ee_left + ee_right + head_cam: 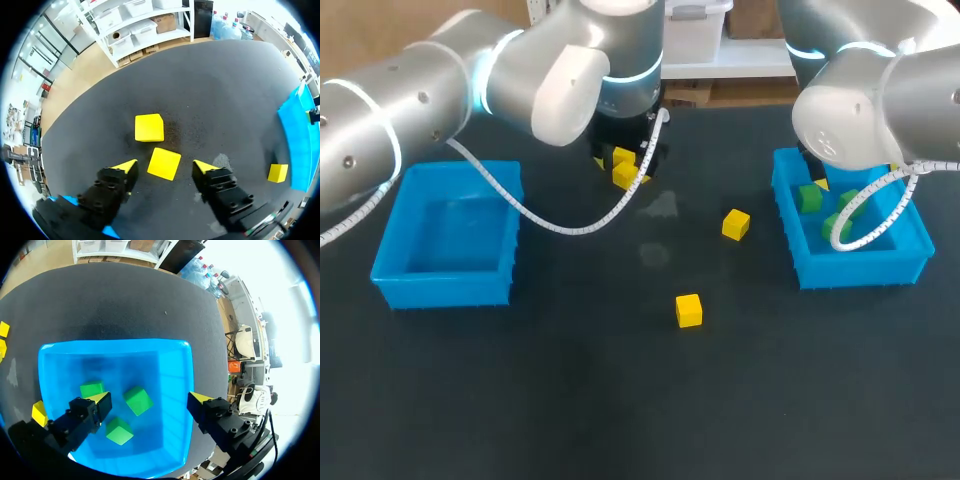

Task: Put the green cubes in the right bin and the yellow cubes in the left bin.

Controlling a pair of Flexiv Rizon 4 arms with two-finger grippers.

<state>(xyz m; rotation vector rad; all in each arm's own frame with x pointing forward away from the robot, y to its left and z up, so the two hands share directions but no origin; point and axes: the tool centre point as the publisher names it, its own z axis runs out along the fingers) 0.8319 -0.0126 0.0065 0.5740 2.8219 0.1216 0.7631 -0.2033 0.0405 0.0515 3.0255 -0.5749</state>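
Four yellow cubes (pixel 688 310) lie on the black table (pixel 570 400) between two blue bins. The left gripper (pixel 165 167) hangs low over the far pair, its fingers spread and released; one yellow cube (pixel 164 163) lies between them, touching neither, and a second yellow cube (pixel 149 127) sits just ahead. A third yellow cube (pixel 736 224) rests near the right bin (pixel 865 268), and a fourth yellow cube is nearer the table's middle. The left bin (pixel 445 270) stands well apart from all four. The right gripper (pixel 149 399) hovers above the right bin, fingers apart and holding nothing; three green cubes (pixel 138 400) lie inside that bin beneath it
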